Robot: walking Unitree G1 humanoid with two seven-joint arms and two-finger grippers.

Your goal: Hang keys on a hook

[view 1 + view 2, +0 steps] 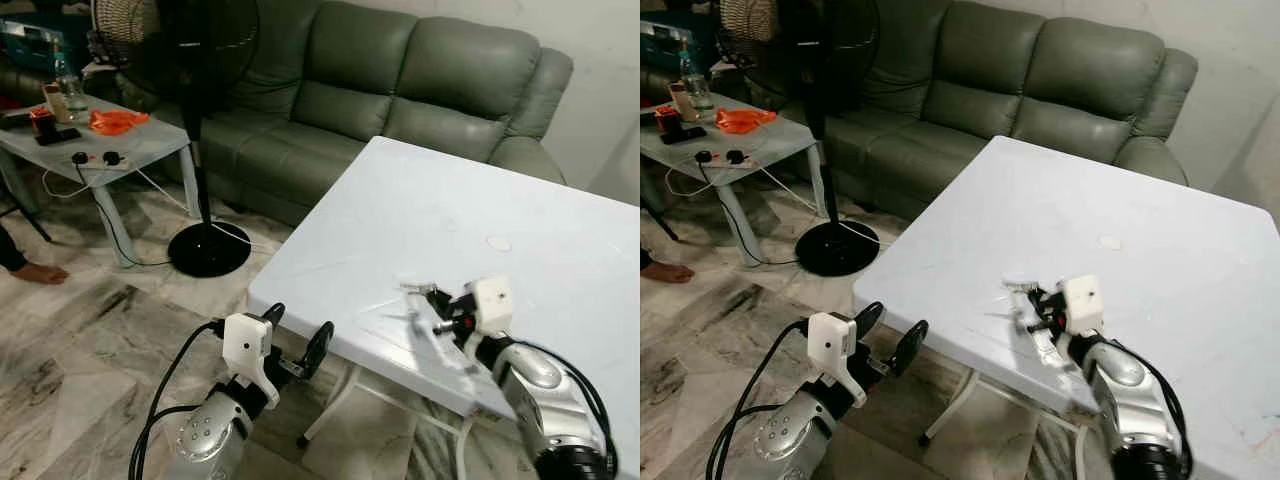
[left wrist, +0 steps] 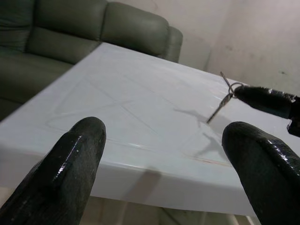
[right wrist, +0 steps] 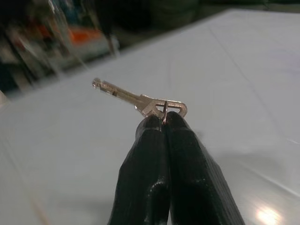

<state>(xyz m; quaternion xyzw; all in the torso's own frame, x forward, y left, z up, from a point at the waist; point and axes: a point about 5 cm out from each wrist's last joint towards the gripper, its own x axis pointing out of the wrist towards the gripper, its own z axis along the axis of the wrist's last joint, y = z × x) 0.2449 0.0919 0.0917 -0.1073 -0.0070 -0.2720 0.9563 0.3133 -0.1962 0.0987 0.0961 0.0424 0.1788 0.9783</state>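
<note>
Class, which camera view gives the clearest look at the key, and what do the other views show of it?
The right wrist view: the key is close and sharp, pinched in the shut right claw. The left wrist view shows it small, dangling above the white table. The eye views show only a tiny glint.

At centre right the table (image 1: 480, 210) is plain pale white with faint scuffs, and the key (image 3: 136, 99) above it is dull silver, pinched between glossy black fingers (image 3: 154, 173) of the right gripper (image 3: 164, 117). Across the top the sofa (image 1: 400, 80) is grey-green, the fan (image 1: 195, 130) black, and an orange cloth (image 1: 117, 121) lies upper left on a light grey side table (image 1: 150, 145). The floor (image 1: 80, 340) at lower left is beige marble with dark veins.
</note>
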